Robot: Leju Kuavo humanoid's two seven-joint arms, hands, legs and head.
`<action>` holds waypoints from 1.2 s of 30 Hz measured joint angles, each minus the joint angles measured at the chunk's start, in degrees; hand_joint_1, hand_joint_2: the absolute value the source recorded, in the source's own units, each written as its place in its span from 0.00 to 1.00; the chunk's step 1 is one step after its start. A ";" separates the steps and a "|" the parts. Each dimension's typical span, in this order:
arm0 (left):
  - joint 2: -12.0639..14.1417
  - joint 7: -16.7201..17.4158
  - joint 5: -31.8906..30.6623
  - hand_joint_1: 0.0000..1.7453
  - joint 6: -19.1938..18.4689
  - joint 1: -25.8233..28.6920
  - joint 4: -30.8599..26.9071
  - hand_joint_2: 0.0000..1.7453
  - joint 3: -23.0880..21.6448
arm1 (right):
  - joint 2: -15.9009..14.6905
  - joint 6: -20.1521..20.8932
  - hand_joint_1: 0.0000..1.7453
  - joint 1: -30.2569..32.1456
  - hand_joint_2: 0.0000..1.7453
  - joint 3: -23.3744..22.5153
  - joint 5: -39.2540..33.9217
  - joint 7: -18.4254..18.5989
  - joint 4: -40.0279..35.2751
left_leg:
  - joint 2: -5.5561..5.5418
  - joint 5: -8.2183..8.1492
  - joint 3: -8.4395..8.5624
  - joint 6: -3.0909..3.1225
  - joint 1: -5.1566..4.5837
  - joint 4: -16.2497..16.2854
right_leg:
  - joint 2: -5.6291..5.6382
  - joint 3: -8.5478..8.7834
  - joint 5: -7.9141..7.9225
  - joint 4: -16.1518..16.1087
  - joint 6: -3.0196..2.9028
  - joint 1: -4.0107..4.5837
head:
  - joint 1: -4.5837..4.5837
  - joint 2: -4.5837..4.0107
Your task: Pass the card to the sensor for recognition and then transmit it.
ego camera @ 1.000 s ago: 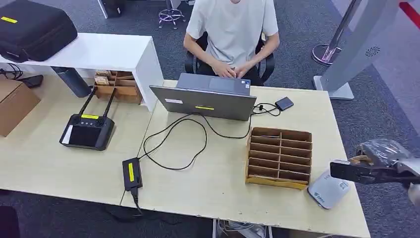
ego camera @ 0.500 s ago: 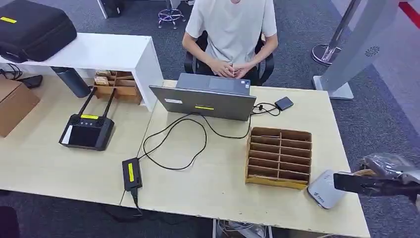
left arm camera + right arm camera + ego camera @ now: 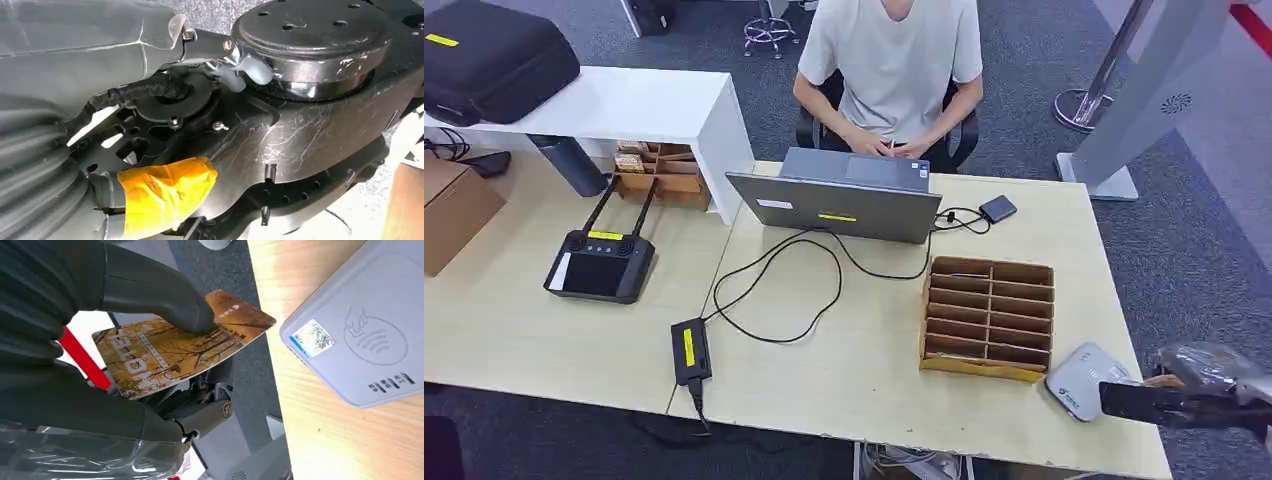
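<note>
At the lower right of the head view, the right hand (image 3: 1194, 400) sits at the frame edge, just off the right end of the table (image 3: 864, 370), with a dark flat part reaching left toward the sensor (image 3: 1079, 378). In the right wrist view the right hand (image 3: 100, 340) grips the card (image 3: 180, 342): the thick grey thumb presses on the card's printed face, which is orange-brown with a tree pattern and pale lettering, and darker fingers lie beneath it. The card is tilted and held beside the sensor (image 3: 370, 330), apart from it and out over the grey carpet past the table edge. The sensor is a pale grey, rounded flat box with a contactless-wave mark and a small label, lying flat near the table's right front corner. Just left of it in the head view stands a brown cardboard organizer (image 3: 989, 318) with rows of slots. At upper centre a person (image 3: 889, 60) in a light shirt sits behind an open laptop (image 3: 839, 200), hands held together in front of the body. A black cable (image 3: 774, 290) runs from the laptop to a power brick (image 3: 690, 350) with a yellow label near the front edge. A black remote controller (image 3: 599, 265) with two antennas lies at the left. The left hand's state cannot be told from the left wrist view.
</note>
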 joint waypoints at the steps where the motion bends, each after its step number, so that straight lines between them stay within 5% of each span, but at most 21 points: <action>1: 0.00 -0.02 0.00 0.00 -0.13 0.00 0.11 1.00 0.00 | 0.09 -0.61 1.00 0.47 1.00 -0.09 0.13 -0.30 0.02 | 0.00 0.00 0.00 0.00 0.00 0.00 | -0.01 0.00 0.00 0.00 0.00 -0.01 | 0.02 0.00; 11: 0.02 -0.37 0.00 0.00 -0.37 0.08 0.39 1.00 -0.02 | 5.05 -9.34 1.00 3.88 1.00 -2.23 7.38 -3.29 1.27 | -0.03 0.00 -0.01 0.00 -0.01 -0.01 | -0.07 0.02 -0.01 0.00 0.01 -0.02 | 0.02 0.00; 18: -0.24 -0.90 0.00 0.00 0.11 0.15 0.35 1.00 -0.02 | 11.36 -14.86 1.00 6.76 1.00 -6.60 12.55 -6.43 2.80 | 0.00 0.00 0.02 0.01 -0.01 -0.01 | 0.00 0.00 -0.02 0.00 0.02 -0.02 | -0.02 0.00; 36: -0.22 -0.90 0.00 0.00 -0.52 0.21 0.44 1.00 -0.02 | 16.13 -12.54 1.00 9.73 1.00 -11.32 13.13 -8.79 4.96 | 0.01 -0.02 0.06 0.03 -0.02 -0.01 | 0.02 0.04 -0.03 0.00 0.03 -0.03 | 0.00 0.00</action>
